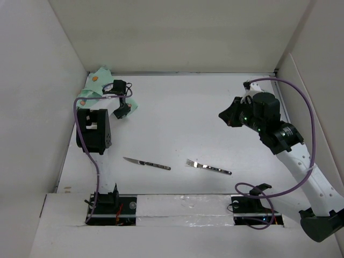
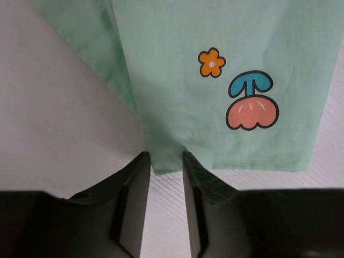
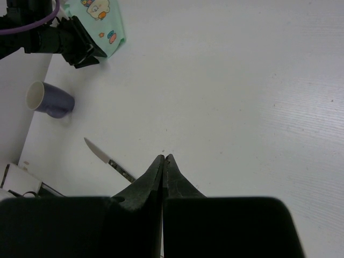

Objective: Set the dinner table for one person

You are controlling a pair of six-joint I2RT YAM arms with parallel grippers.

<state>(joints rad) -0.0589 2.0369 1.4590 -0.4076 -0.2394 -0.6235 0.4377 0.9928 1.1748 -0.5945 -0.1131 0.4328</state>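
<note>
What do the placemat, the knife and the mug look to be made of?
Placemat: thin woven cloth, matte mint green with printed cartoons; it folds and creases. Knife: shiny metal blade, dark handle, probably plastic. Mug: smooth purple outside, pale inside, likely glazed ceramic.

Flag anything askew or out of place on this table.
The placemat lies bunched and folded in the far left corner against the wall, not spread flat. The knife and fork lie slanted near the dinner table front edge, apart from it.
</note>
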